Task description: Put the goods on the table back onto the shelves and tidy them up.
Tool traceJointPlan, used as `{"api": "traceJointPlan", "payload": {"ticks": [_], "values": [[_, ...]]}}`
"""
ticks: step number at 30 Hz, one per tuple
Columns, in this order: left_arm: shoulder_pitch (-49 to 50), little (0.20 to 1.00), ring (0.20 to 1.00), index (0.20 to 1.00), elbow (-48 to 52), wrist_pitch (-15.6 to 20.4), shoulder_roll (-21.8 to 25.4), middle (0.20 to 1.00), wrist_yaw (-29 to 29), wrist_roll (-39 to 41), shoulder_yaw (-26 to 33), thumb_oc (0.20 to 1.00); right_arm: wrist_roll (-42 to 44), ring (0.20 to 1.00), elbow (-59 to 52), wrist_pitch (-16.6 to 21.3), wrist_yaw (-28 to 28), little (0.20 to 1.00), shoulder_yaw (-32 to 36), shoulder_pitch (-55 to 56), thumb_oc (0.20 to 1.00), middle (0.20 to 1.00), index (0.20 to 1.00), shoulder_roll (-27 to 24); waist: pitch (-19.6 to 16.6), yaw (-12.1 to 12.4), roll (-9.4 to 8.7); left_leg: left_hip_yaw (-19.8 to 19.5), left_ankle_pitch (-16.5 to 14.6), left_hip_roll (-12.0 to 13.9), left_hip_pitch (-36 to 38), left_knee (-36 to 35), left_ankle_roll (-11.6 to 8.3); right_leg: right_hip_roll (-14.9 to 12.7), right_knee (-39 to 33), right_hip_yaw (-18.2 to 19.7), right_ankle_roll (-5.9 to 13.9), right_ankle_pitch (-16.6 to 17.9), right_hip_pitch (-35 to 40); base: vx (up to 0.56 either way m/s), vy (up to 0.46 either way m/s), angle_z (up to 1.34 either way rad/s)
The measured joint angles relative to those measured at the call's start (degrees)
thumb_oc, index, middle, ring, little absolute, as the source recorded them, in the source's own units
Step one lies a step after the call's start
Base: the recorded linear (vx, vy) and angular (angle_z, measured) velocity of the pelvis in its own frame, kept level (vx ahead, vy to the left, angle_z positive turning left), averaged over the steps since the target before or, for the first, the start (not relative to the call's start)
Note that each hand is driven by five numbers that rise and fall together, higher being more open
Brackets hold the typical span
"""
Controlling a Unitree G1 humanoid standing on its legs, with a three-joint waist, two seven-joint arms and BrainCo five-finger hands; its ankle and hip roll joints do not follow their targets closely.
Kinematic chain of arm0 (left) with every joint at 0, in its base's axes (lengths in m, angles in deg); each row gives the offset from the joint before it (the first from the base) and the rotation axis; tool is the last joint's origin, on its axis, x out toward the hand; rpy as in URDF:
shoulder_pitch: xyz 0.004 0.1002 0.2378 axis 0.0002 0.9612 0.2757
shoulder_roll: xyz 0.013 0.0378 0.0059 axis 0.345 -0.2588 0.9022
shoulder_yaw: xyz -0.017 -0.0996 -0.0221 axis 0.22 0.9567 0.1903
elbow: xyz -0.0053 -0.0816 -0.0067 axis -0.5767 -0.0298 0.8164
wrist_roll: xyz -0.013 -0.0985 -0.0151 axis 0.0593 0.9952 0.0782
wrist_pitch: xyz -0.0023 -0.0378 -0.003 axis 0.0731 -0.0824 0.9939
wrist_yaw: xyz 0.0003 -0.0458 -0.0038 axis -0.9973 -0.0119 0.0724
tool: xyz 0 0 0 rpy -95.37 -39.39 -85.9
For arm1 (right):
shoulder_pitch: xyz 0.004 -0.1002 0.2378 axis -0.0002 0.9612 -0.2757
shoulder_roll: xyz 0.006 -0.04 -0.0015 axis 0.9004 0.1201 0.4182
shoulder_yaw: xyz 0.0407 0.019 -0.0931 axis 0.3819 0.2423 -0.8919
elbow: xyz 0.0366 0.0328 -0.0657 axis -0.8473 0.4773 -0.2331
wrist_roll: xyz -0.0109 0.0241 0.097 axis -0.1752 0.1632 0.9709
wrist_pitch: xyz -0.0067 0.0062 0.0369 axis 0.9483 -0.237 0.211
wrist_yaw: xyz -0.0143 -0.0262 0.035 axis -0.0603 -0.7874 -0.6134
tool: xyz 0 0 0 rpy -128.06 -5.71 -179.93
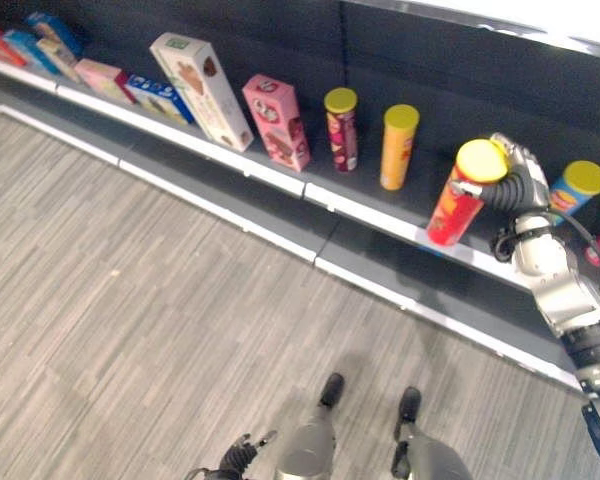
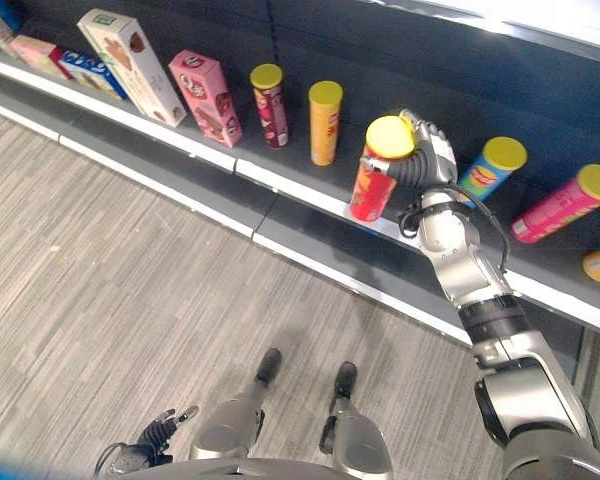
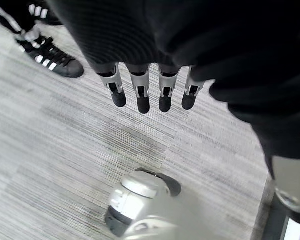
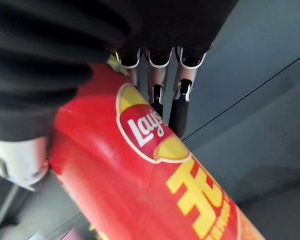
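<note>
A red chip can (image 1: 458, 203) with a yellow lid is held in the air at the dark shelf (image 1: 180, 135), its base at the shelf's white front edge. My right hand (image 2: 432, 152) is shut on it near the top, fingers (image 4: 177, 107) curled round the far side of the red can (image 4: 155, 170). Down by my side hangs my left hand (image 2: 155, 435), its fingers (image 3: 140, 95) relaxed and holding nothing above the floor.
On the shelf to the left stand an orange can (image 1: 399, 147), a maroon can (image 1: 341, 130), a pink box (image 1: 277, 122) and a tall white box (image 1: 202, 90). A blue can (image 2: 490, 168) and a standing pink can (image 2: 565, 203) are to the right. A person's striped shoes (image 3: 55, 55) are on the floor.
</note>
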Motion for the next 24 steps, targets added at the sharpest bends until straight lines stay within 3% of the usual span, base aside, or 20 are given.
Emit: {"api": "traceJointPlan", "payload": {"ticks": [7,14,24], "values": [[-0.1,1.000,1.000,1.000,4.3,1.1,0.7,1.000,-1.0,2.1,-3.1,1.000,0.0,0.200,13.9,-2.0,-7.8,0.200,-0.3,-9.0,0.200,0.200,0.200,-2.6,1.3,2.1,3.22,-1.7,1.6,-1.2,-1.6,-0.2,-0.06,-1.1,0.0,-2.0,0.05,0.0,-1.0,-0.02,-0.020,0.18],[-0.7,1.000,1.000,1.000,4.4,2.1,0.8,1.000,-2.0,2.1,-4.3,1.000,-1.0,0.200,21.2,-3.2,-11.2,0.200,-2.0,-12.3,0.200,0.200,0.200,-5.4,2.6,2.5,6.13,-1.9,1.7,-1.8,-3.1,-0.3,-0.02,-1.7,0.0,-2.5,0.14,-0.1,-2.3,0.00,-0.013,0.03],[-1.4,1.000,1.000,1.000,5.5,2.3,0.8,1.000,-2.8,2.2,-4.5,1.000,-0.9,0.200,25.5,-3.7,-13.4,0.200,-2.5,-12.9,0.200,0.200,0.200,-5.5,3.1,2.9,7.15,-1.9,1.7,-1.7,-4.1,-0.3,-0.04,-1.6,0.0,-2.6,0.25,-0.3,-3.4,0.00,0.000,0.00]]}}
